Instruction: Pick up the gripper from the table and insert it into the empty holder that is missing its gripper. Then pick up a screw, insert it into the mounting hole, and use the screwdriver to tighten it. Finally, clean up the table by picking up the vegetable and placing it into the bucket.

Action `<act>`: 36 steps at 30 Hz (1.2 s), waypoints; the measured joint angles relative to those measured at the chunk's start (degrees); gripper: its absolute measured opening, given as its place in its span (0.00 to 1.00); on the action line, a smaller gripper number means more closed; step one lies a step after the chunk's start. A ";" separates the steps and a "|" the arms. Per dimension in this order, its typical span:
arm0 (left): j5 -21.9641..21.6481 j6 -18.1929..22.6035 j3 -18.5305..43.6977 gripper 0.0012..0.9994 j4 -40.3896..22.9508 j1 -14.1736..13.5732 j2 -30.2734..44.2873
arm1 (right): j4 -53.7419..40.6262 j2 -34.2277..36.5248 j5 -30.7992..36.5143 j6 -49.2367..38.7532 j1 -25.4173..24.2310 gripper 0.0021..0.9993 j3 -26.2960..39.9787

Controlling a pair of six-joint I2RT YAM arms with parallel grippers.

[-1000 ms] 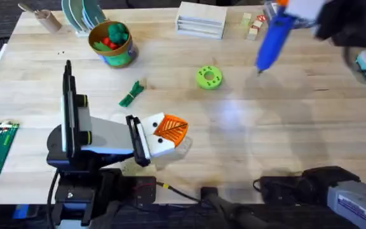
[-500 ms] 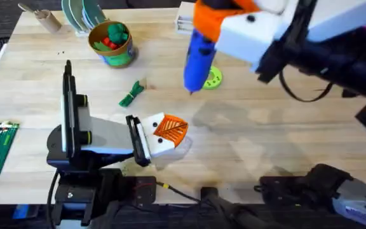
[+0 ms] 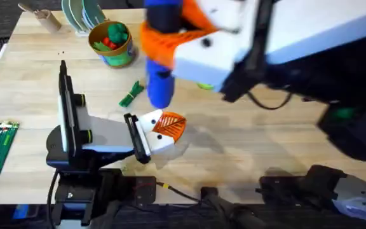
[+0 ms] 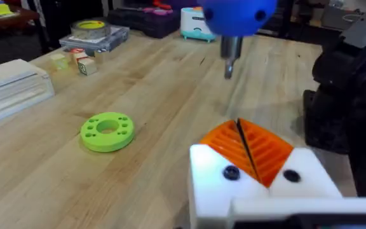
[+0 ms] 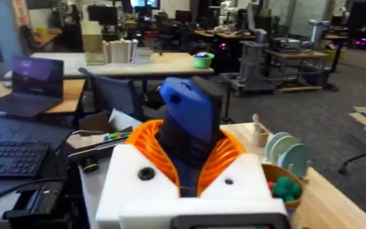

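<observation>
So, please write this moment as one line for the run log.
right gripper: shut on screwdriver | bit: above holder | vegetable: on table | bucket: far left

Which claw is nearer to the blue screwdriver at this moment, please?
Right. The right claw is clamped around the screwdriver, holding it bit-down over the table. The left claw sits apart from it, low by the table, just below the bit's tip and not touching.

- Right arm's gripper (image 3: 170, 38): white blocky head, orange ribbed fingers (image 5: 230, 149), round dark screws on the face.
- Black link behind it, thin black cable looping underneath.
- Left arm's gripper (image 4: 250, 149): same white block, orange ribbed pads, two dark screws.
- Grey-white base casing with a blue-printed label (image 3: 354, 202) near the table's front right corner.
</observation>
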 joint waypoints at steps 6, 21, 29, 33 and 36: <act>-1.22 -1.01 0.00 0.00 0.22 0.00 0.00 | 3.72 5.23 -0.18 0.20 3.35 0.11 -0.04; -1.25 -1.75 0.00 0.00 0.22 0.00 0.00 | 3.85 5.89 -0.22 -0.20 3.56 0.09 -0.04; -1.27 -1.75 0.00 0.00 0.22 0.00 0.00 | 2.36 5.91 -0.20 -1.19 3.56 0.09 -0.04; -1.27 -1.75 0.00 0.00 0.22 0.00 0.00 | 1.11 5.92 -0.17 -2.10 3.56 0.09 -0.07; -1.29 -1.75 0.00 0.00 0.22 0.00 0.00 | 1.26 5.96 -0.20 -2.31 3.56 0.09 -0.07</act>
